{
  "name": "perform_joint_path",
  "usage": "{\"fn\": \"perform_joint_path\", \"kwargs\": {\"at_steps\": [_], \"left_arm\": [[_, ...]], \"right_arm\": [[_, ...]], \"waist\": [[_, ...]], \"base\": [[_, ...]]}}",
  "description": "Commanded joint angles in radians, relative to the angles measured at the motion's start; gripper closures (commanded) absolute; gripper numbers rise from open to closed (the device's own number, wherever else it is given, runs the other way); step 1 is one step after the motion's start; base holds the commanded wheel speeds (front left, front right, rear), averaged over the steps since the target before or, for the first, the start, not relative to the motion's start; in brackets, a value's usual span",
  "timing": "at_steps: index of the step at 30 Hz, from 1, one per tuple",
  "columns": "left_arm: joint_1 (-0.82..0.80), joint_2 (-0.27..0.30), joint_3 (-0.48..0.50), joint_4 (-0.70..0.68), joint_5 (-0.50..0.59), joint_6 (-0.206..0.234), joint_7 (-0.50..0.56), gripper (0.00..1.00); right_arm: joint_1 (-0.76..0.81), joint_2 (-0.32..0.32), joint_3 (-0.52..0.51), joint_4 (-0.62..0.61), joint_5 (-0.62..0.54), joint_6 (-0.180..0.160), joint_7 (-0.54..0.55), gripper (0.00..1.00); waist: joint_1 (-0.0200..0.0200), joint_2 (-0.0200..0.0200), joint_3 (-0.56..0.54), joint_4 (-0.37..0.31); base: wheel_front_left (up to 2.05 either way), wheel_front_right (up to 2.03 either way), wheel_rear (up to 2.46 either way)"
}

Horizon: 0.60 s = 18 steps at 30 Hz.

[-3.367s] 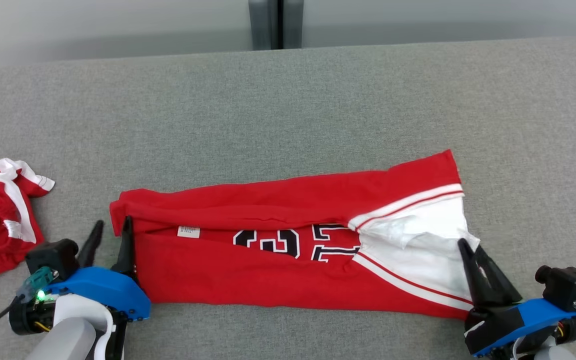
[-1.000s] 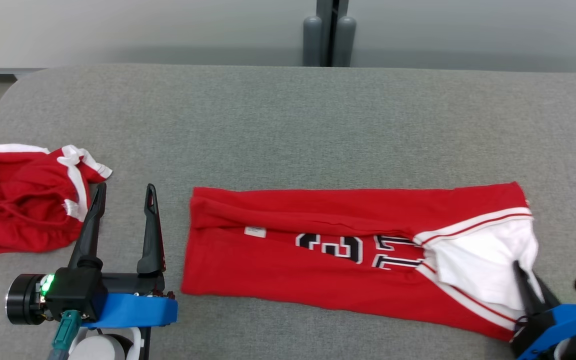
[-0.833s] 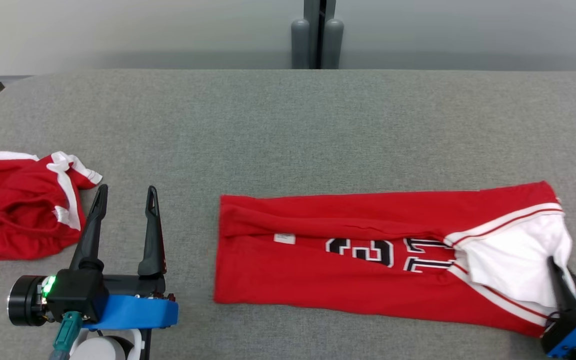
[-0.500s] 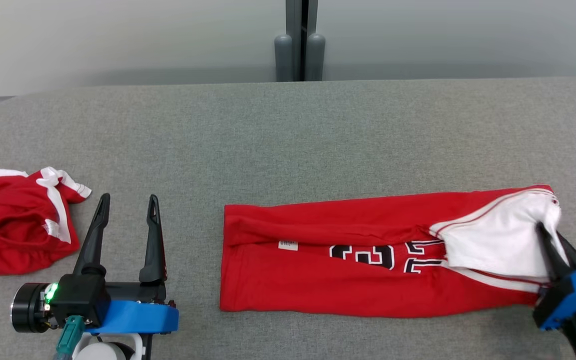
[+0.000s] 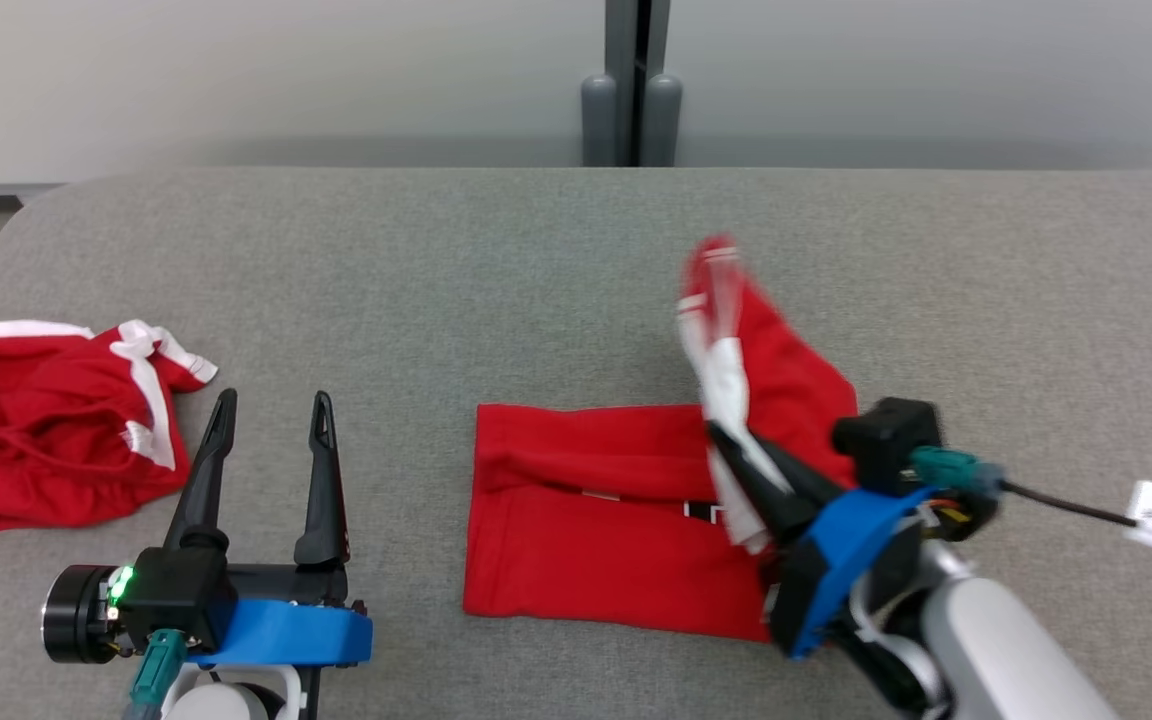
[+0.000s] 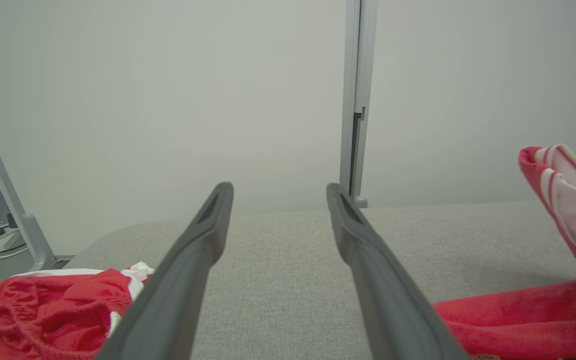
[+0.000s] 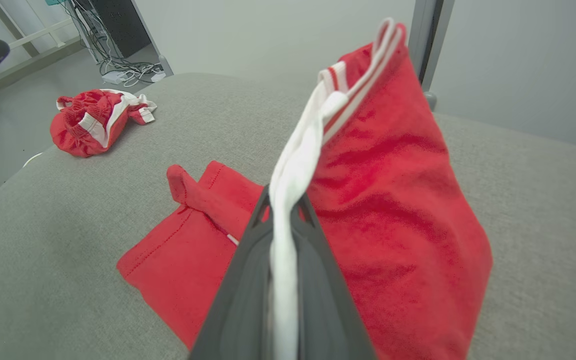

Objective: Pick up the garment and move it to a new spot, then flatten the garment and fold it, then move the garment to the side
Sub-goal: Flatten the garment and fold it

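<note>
- Right jaws: pressed together on the white-banded end of the red garment (image 5: 586, 540). In the right wrist view, white cloth pinched between the two dark fingers (image 7: 240, 300).
- Held end lifted off the grey fabric-covered worktop (image 5: 436, 280) and hanging above the garment's own middle. Blurred in the head view, with the striped hem uppermost.
- Rest of the garment flat on the worktop, right of centre in the head view, with its free short edge toward the robot's left. A scrap of black-and-white print visible just beside the right fingers.
- Left jaws: wide apart with nothing between them, fingers (image 5: 206, 475) pointing away from the robot over bare worktop. Well above the surface, not touching it.
- Left jaws between the garment and a crumpled red and white heap of cloth (image 5: 36, 440), near the heap's white-trimmed corner and apart from the garment's edge.
- Heap close to the worktop's left end, well apart from the garment.
- In the left wrist view, heap (image 6: 53, 310) at lower left. Garment (image 6: 518, 320) at lower right, its raised striped end at the right edge.
- Behind the worktop, a pale wall with a grey upright post (image 5: 633, 90).
- At far right in the head view, a dark cable with a white tag (image 5: 1151, 505) trailing from the right wrist.
</note>
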Motion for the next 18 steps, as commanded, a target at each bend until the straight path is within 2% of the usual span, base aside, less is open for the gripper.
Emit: {"fn": "perform_joint_path", "kwargs": {"at_steps": [1, 6, 11, 12, 13, 14, 15, 16, 17, 18], "left_arm": [[-0.017, -0.007, 0.007, 0.006, 0.007, -0.004, -0.004, 0.0], [-0.037, -0.024, 0.01, 0.021, 0.016, -0.014, -0.004, 0.0], [-0.049, -0.043, 0.017, 0.035, 0.024, -0.03, -0.004, 0.0], [-0.052, -0.045, 0.019, 0.037, 0.027, -0.033, -0.004, 0.0], [-0.054, -0.047, 0.022, 0.039, 0.029, -0.033, -0.004, 0.0], [-0.053, -0.049, 0.025, 0.043, 0.029, -0.036, -0.004, 0.0], [-0.053, -0.053, 0.027, 0.045, 0.032, -0.039, -0.004, 0.0], [-0.054, -0.056, 0.03, 0.047, 0.035, -0.041, -0.004, 0.0], [-0.055, -0.059, 0.033, 0.049, 0.038, -0.043, -0.004, 0.0], [-0.055, -0.062, 0.036, 0.051, 0.039, -0.044, -0.004, 0.0]], "right_arm": [[-0.035, 0.033, 0.034, 0.029, 0.018, 0.0, -0.013, 1.0], [-0.098, 0.111, 0.127, 0.163, 0.09, 0.0, -0.046, 1.0], [-0.143, 0.137, 0.189, 0.281, 0.137, 0.0, -0.091, 1.0], [-0.147, 0.138, 0.198, 0.297, 0.152, 0.0, -0.103, 0.83], [-0.153, 0.141, 0.21, 0.313, 0.159, 0.0, -0.119, 0.72], [-0.159, 0.142, 0.217, 0.329, 0.17, 0.0, -0.134, 0.72], [-0.165, 0.143, 0.227, 0.34, 0.179, 0.0, -0.15, 0.64], [-0.176, 0.143, 0.237, 0.349, 0.185, 0.0, -0.17, 0.18], [-0.184, 0.144, 0.249, 0.352, 0.197, 0.0, -0.191, 0.0], [-0.19, 0.144, 0.262, 0.353, 0.201, 0.0, -0.213, 0.0]], "waist": [[0.0, 0.0, 0.013, 0.017], [0.0, 0.0, 0.039, 0.055], [0.0, 0.0, 0.062, 0.081], [0.0, 0.0, 0.067, 0.083], [0.0, 0.0, 0.069, 0.083], [0.0, 0.0, 0.07, 0.083], [0.0, 0.0, 0.072, 0.084], [0.0, 0.0, 0.073, 0.084], [0.0, 0.0, 0.073, 0.084], [0.0, 0.0, 0.073, 0.083]], "base": [[0.0, 0.0, 0.0], [0.0, 0.0, 0.0], [0.0, 0.0, 0.0], [0.0, 0.0, 0.0], [0.0, 0.0, 0.0], [0.0, 0.0, 0.0], [0.0, 0.0, 0.0], [0.0, 0.0, 0.0], [0.0, 0.0, 0.0], [0.0, 0.0, 0.0]]}}
